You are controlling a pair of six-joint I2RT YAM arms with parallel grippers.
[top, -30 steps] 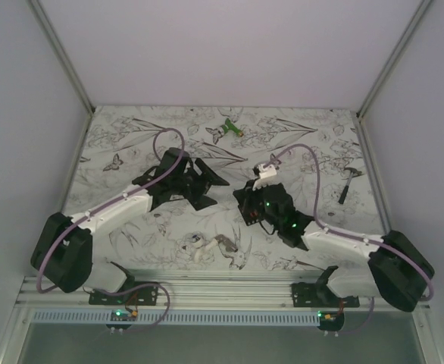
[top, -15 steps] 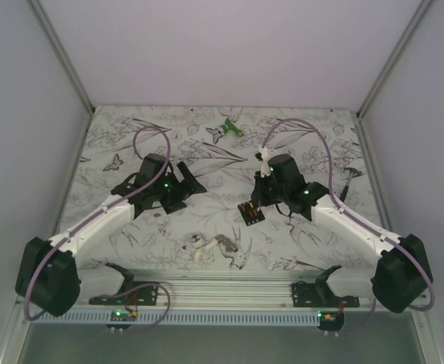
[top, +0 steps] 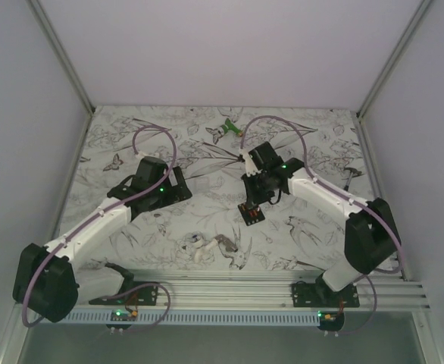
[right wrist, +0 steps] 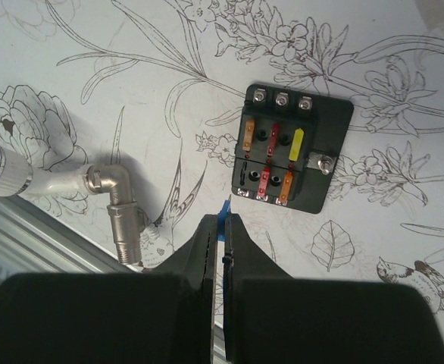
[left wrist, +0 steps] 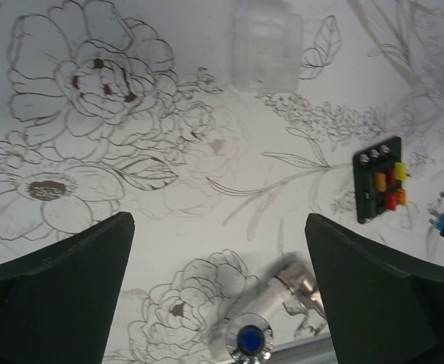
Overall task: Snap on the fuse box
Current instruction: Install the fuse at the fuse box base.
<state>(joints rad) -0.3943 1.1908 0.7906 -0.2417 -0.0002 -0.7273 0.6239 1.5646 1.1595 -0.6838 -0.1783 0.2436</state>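
Note:
The fuse box [top: 251, 213] is a small black block lying flat on the flower-print mat, with red, orange and yellow fuses in its slots [right wrist: 290, 158]. It also shows at the right of the left wrist view [left wrist: 379, 180]. My right gripper [right wrist: 221, 224] hangs just near of the box, shut on a thin blue fuse [right wrist: 223, 208] whose tip pokes out between the fingers. From above, the right gripper [top: 256, 193] sits over the box's far side. My left gripper [left wrist: 218, 224] stands wide open with nothing in it, left of the box [top: 178, 186].
A metal elbow fitting [right wrist: 116, 193] with a white part [top: 198, 250] lies near the front rail. A clear plastic piece [left wrist: 266, 45] lies on the mat ahead of the left gripper. A green object [top: 228, 129] sits at the back, a small dark tool [top: 348, 186] at the right.
The left gripper stayed wide open and drew back to the left. The right arm swung up and away from the front, uncovering the fuse box, its jaws staying shut.

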